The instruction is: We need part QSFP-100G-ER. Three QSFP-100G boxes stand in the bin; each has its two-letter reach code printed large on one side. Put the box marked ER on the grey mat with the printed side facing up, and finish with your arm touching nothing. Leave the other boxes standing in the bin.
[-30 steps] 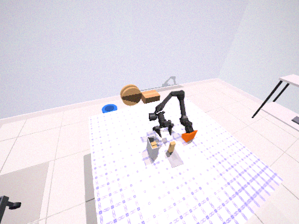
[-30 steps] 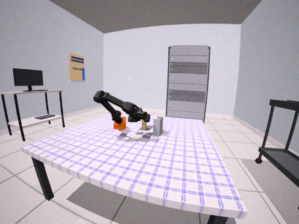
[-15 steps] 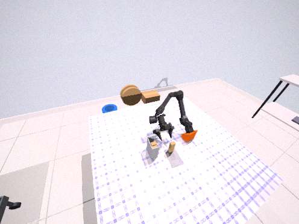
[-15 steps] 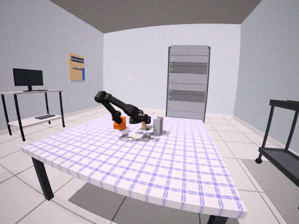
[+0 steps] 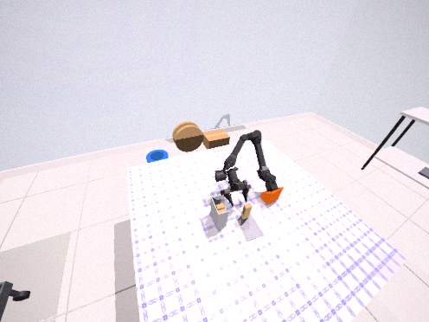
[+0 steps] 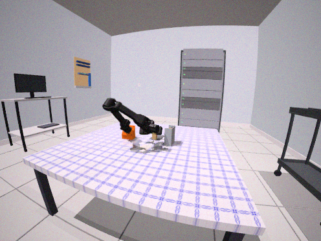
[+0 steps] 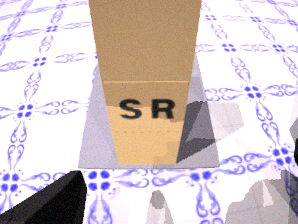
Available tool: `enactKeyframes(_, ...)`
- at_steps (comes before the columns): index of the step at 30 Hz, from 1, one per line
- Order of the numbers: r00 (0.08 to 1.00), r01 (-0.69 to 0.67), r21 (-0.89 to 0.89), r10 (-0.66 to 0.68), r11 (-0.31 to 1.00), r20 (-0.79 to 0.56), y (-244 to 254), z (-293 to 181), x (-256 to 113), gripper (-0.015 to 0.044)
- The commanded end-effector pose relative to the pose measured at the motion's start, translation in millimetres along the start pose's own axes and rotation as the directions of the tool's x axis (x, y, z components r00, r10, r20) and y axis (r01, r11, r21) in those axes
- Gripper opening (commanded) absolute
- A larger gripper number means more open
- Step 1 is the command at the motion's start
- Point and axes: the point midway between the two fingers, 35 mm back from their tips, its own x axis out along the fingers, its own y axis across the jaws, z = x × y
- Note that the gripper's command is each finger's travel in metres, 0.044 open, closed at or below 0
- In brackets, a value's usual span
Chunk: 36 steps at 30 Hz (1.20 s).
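A tan box [image 5: 246,211] [image 6: 154,137] [image 7: 147,142] stands upright on the grey mat [image 5: 252,233] [image 7: 90,152]. In the wrist view, its side facing the camera reads SR. The grey bin [image 5: 220,219] [image 6: 169,137] stands beside the mat. Tan box tops [image 5: 220,208] show inside it; their codes are hidden and I cannot count them clearly. My gripper [image 5: 240,202] [image 7: 194,167] is open and empty, just above and behind the standing box, fingers apart. I see no contact with the box. No box marked ER is readable.
An orange block-like object [image 5: 272,196] [image 6: 128,133] is at the arm's base. The bin's tall walls stand close to the gripper and the mat. A blue bowl-like object [image 5: 156,156] and wooden-coloured objects lie beyond the table's far edge.
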Motion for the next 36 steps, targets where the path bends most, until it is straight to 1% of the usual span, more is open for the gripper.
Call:
enactKeyframes(1,1.000,-0.006,-0.002,0.006,1.000,0.005,1.5,-0.3,3.7,0.0440)
enactKeyframes(11,1.000,0.000,0.000,0.000,1.000,0.000,0.0,0.1,-0.4,0.0440)
enactKeyframes(36,1.000,-0.004,-0.002,0.004,1.000,0.004,-3.2,12.1,-37.5,0.0440)
